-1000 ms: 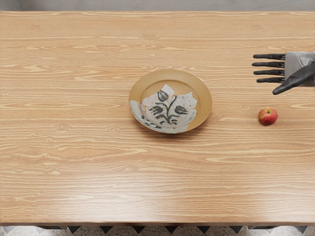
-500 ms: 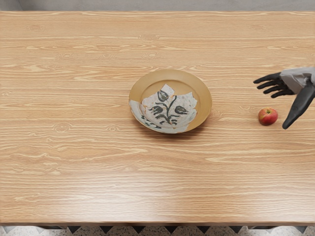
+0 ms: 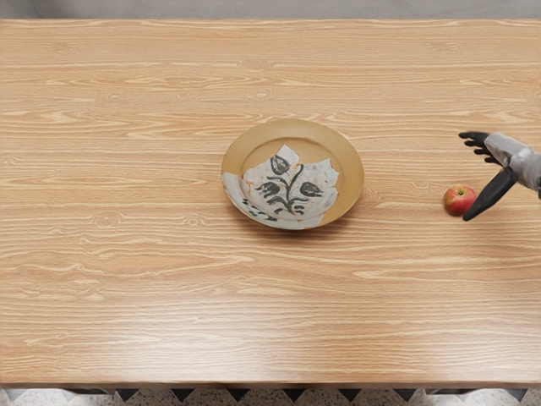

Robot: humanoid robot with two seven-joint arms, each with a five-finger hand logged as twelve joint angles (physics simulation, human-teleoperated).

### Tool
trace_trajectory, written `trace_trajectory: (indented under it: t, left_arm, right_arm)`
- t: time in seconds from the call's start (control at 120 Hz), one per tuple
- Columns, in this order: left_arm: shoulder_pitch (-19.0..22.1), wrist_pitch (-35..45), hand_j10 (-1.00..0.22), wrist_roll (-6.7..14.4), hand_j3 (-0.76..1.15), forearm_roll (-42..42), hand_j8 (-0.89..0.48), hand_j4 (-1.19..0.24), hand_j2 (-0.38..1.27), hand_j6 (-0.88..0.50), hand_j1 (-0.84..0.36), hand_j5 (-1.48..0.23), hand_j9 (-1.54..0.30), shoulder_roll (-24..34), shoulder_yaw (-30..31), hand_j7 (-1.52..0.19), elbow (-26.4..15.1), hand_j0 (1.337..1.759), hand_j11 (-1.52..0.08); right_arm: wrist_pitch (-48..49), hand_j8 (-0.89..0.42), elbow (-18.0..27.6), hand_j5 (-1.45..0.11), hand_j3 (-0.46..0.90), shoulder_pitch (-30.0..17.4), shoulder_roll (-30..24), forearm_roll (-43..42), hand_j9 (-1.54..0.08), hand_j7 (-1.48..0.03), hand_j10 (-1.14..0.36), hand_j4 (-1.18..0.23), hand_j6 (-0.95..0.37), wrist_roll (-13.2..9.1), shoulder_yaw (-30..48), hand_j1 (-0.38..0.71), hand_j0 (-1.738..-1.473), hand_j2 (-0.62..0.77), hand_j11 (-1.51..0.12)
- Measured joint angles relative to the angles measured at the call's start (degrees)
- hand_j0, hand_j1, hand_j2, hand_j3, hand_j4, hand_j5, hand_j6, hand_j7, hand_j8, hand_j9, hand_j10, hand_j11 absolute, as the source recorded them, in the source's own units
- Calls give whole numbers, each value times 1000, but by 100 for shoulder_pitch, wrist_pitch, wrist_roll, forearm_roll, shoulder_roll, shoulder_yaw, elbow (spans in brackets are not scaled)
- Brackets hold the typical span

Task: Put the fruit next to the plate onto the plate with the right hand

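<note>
Red round apple (image 3: pixel 460 200) was judged light, firm and smooth-skinned, apt to roll if nudged, and best enclosed around its widest part. A paler yellowish patch was seen on its skin. It was found resting on the light wooden table (image 3: pixel 127 279), well to the right of the round brown ceramic plate (image 3: pixel 347 161). Just beside it, the black right hand (image 3: pixel 499 161) was held, fingers (image 3: pixel 472 136) apart, nothing grasped.

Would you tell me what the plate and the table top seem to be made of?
The plate looks like glazed ceramic: smooth mustard-brown rim, whitish centre with a dark painted flower. The table looks like light wood or wood-look laminate, matte, with long grain lines; the render leaves open which.
</note>
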Motion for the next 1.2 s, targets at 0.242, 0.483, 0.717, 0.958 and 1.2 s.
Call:
trace_trajectory:
  t: [0.242, 0.483, 0.717, 0.958, 1.2]
  left_arm:
    - [2, 0, -245, 0, 0, -2, -245, -245, 49, -245, 55, -318, -318, 0, 0, -318, 0, 1658, -318]
    - [2, 0, -245, 0, 0, 1, -245, -245, 49, -245, 55, -318, -318, 0, 2, -318, 0, 1658, -318]
    - [1, 0, -245, 0, 0, 2, -245, -245, 49, -245, 55, -318, -318, 0, -1, -318, 0, 1658, -318]
    - [2, 0, -245, 0, 0, 1, -245, -245, 49, -245, 55, -318, -318, 0, -2, -318, 0, 1658, -318]
    - [-1, 0, -245, 0, 0, 2, -245, -245, 49, -245, 55, -318, -318, 0, 1, -318, 0, 1658, -318]
  right_arm:
    - [-398, -150, -455, -188, 0, -134, 467, -413, -188, -187, -149, -150, -152, 349, -284, -179, -1658, -25, -188]
    - [-673, -233, -489, -297, 0, -287, 568, -452, -297, -296, -232, -233, -235, 440, -334, -79, -1658, -42, -296]
    - [-918, -337, -430, -432, 0, -482, 527, -448, -432, -431, -336, -336, -338, 591, -339, 46, -1658, -62, -432]
    - [-925, -424, -337, -600, 0, -501, 502, -450, -601, -601, -466, -467, -468, 594, -343, 197, -1658, -70, -601]
    - [-894, -360, -310, -699, 0, -503, 485, -449, -706, -705, -420, -550, -548, 587, -339, 274, -1657, 56, -713]
